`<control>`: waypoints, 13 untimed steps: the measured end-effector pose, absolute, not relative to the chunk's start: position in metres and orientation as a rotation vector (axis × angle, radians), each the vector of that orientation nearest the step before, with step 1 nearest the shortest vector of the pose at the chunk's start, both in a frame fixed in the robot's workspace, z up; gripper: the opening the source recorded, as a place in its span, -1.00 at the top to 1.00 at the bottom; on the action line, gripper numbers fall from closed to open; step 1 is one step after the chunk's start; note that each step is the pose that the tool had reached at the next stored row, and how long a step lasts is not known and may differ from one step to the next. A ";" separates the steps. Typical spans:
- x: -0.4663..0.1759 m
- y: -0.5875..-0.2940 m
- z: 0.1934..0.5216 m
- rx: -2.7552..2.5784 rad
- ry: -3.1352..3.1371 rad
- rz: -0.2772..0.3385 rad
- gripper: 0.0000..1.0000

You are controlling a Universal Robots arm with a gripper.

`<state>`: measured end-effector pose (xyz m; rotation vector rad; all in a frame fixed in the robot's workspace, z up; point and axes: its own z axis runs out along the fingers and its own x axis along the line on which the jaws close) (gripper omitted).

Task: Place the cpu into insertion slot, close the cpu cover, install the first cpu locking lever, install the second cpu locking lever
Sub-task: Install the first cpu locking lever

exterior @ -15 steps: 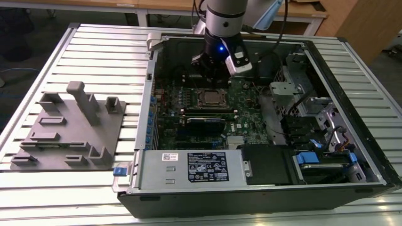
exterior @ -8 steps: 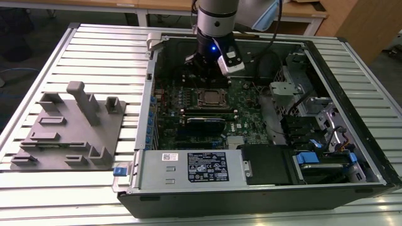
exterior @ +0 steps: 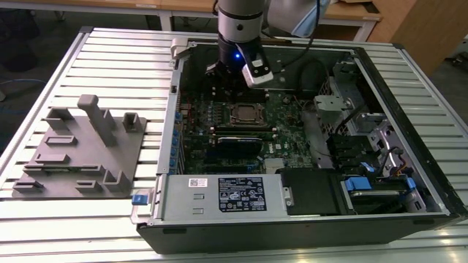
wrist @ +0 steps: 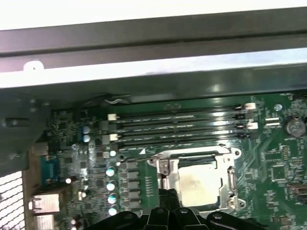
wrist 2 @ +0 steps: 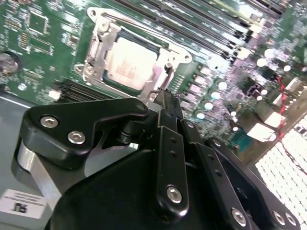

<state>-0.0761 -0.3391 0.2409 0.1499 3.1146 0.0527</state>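
The cpu (wrist 2: 130, 61) lies flat in the insertion slot (exterior: 247, 114) on the green motherboard, its silver top showing through the window of the cpu cover (wrist 2: 100, 44). The cover lies down over the chip in both wrist views, cpu (wrist: 199, 181), cpu cover (wrist: 229, 178). My gripper (wrist 2: 165, 96) hangs just above the board beside one edge of the socket, its black fingers (wrist 2: 169, 143) drawn together with nothing between them. In the exterior view the gripper (exterior: 221, 82) sits over the board just behind the socket.
The open computer case (exterior: 409, 104) lies on a slatted metal table. Long memory slots (wrist: 177, 127) run beside the socket. A black card (exterior: 239, 141), the power supply (exterior: 219, 194) and a drive cage (exterior: 365, 183) fill the case. A grey fixture block (exterior: 80, 148) stands at the exterior view's left.
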 end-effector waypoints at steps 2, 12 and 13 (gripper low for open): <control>-0.080 -0.339 0.241 0.150 3.114 0.053 0.80; -0.086 -0.339 0.241 0.150 3.113 0.053 0.80; -0.086 -0.339 0.241 0.150 3.113 0.053 0.80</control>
